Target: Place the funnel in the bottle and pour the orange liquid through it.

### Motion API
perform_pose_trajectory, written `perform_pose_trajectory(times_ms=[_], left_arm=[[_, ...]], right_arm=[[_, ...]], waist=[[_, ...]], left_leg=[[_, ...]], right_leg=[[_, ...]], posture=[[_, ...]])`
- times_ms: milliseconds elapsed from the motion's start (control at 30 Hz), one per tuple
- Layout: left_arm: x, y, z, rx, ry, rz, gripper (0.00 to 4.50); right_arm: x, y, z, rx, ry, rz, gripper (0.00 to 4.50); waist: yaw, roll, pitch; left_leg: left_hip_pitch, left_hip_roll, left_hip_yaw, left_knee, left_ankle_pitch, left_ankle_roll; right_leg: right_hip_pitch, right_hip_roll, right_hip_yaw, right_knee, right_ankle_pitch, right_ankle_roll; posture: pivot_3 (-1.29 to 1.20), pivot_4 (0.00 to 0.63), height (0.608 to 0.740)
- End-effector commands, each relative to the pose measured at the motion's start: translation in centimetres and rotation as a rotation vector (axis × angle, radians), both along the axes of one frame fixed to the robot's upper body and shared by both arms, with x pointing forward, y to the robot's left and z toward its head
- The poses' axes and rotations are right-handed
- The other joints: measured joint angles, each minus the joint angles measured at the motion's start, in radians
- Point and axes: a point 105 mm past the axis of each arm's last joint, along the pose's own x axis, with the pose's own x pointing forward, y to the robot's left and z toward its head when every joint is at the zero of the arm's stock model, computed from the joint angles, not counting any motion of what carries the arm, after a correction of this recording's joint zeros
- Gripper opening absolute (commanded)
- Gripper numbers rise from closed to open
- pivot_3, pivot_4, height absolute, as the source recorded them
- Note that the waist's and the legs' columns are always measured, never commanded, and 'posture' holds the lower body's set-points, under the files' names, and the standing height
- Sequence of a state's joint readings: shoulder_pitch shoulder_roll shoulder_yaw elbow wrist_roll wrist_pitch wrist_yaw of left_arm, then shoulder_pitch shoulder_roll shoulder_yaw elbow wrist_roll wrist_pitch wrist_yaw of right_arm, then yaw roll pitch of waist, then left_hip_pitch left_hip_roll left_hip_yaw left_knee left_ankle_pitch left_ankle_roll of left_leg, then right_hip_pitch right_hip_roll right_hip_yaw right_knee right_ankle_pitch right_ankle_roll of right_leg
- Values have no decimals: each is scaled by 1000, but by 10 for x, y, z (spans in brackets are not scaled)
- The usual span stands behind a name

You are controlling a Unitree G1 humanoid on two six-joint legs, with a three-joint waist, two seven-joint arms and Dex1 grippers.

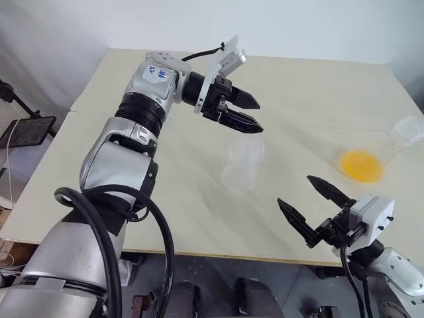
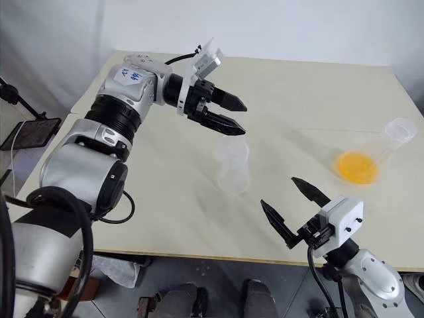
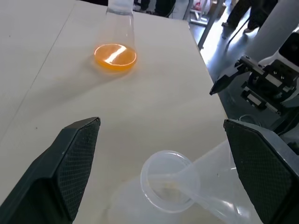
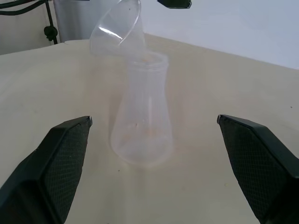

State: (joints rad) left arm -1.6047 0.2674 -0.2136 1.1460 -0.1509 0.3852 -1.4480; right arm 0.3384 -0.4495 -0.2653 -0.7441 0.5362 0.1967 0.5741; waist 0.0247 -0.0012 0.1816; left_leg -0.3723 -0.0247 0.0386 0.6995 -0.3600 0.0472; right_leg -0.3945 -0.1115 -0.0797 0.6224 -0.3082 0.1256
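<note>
Both grippers, left (image 1: 246, 111) and right (image 1: 308, 202), gape empty; funnel (image 4: 117, 30) leans tilted in the bottle (image 4: 141, 119); no readable writing.

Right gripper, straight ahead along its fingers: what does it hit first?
Likely the bottle, standing centred between the open right gripper fingers in the wrist view, funnel tilted in its neck. Depth is unclear; nothing nearer shows.

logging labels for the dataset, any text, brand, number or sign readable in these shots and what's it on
Nothing can be read with certainty.
Blue mark on the left arm's wrist housing: too small and blurred to read.
Funnel, bottle, flask with the orange liquid, table: no print or label shows.
White housing behind the right claw: no text shows.
</note>
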Motion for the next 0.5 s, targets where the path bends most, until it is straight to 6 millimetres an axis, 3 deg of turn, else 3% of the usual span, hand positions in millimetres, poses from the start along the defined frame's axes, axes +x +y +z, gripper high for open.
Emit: perform_pose_trajectory(times_ms=[33, 233, 367, 500], left_arm=[[-2, -3, 12, -11, -55, -8, 4492], [2, -1, 12, -31, -62, 19, 4492], [3, 3, 31, -204, -53, 27, 4492], [2, 20, 38, -314, -38, 4, 4492]], right_arm=[[-1, 1, 7, 11, -40, -6, 4500], [0, 2, 7, 15, -42, -7, 4500], [1, 2, 6, 22, -42, -8, 4500], [1, 3, 5, 25, -39, -4, 4500]], waist=[[1, 0, 0], [0, 0, 0], [0, 0, 0], [-2, 0, 0]], left_leg=[[0, 0, 0, 0, 0, 0], [0, 0, 0, 0, 0, 0], [0, 0, 0, 0, 0, 0], [1, 0, 0, 0, 0, 0]], right_leg=[[0, 0, 0, 0, 0, 0], [0, 0, 0, 0, 0, 0], [0, 0, 0, 0, 0, 0], [0, 0, 0, 1, 0, 0]], posture=[[0, 150, 740], [0, 150, 740], [0, 150, 740], [0, 150, 740]])
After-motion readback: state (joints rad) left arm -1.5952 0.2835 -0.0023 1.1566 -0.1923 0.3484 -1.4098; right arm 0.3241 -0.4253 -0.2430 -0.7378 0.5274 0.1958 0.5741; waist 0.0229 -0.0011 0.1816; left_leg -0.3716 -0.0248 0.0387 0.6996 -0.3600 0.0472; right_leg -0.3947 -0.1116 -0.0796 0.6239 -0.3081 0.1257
